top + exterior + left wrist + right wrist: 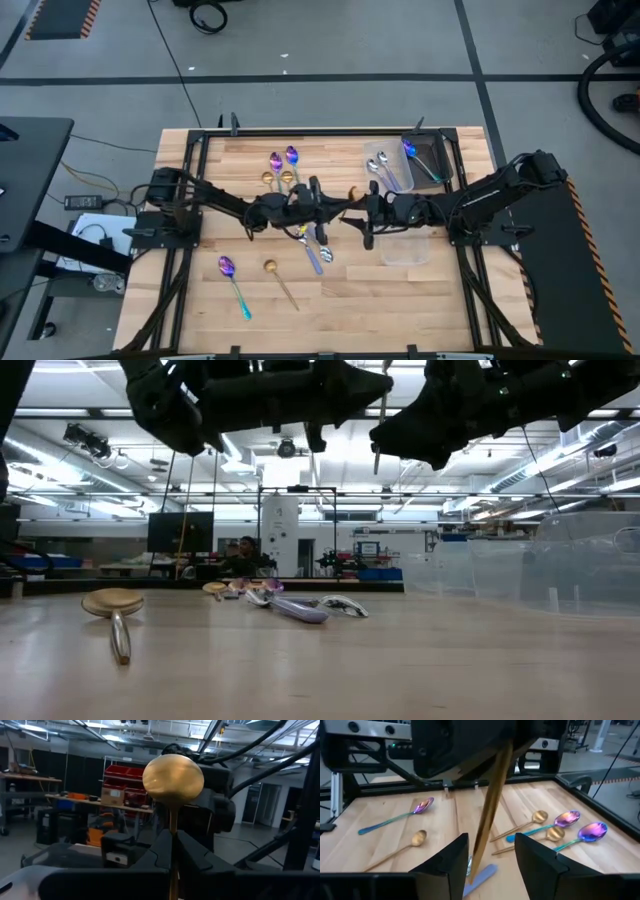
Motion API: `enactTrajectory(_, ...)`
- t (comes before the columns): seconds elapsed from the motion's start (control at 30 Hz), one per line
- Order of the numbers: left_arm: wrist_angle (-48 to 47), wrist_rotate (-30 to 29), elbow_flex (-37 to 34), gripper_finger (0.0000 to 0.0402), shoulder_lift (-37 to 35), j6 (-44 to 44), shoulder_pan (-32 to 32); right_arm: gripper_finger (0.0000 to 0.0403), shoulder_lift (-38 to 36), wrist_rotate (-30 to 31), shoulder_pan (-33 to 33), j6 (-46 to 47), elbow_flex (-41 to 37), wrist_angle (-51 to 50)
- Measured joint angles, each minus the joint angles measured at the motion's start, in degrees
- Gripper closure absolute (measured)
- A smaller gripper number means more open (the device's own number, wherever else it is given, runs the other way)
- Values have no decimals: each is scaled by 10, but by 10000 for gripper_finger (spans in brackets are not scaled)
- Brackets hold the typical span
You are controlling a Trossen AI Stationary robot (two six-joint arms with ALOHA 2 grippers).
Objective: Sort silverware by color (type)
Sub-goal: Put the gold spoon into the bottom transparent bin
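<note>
- my left gripper is clamped on the handle of a gold spoon, bowl upward, raised above mid-table so my other arm can reach it.
- my right gripper sits opposite with its fingers apart; the gold handle hangs between them, ungripped, which looks to me like a handover.
- two silver spoons lie in one clear container and a purple one in the tray beside it, so each colour gets its own bin.
- still loose on the table: a purple-teal spoon, a gold one, and a cluster behind my arms.
- a third container below my right wrist looks empty; i judge the gold goes there.
</note>
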Motion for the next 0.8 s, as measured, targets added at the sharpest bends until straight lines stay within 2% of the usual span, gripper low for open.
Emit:
enactTrajectory(0.2,-11,1,2,384,1,5,0,276,0,-7,-3,-1,0,18)
enactTrajectory(0.47,-21,8,2,384,1,12,-2,378,0,-21,-3,23,0,32)
enactTrajectory(0.67,-30,7,3,375,1,8,-2,371,0,-13,-6,46,0,24)
enactTrajectory(0.8,-52,-11,2,336,-1,10,-8,370,-4,-11,-6,59,0,-20)
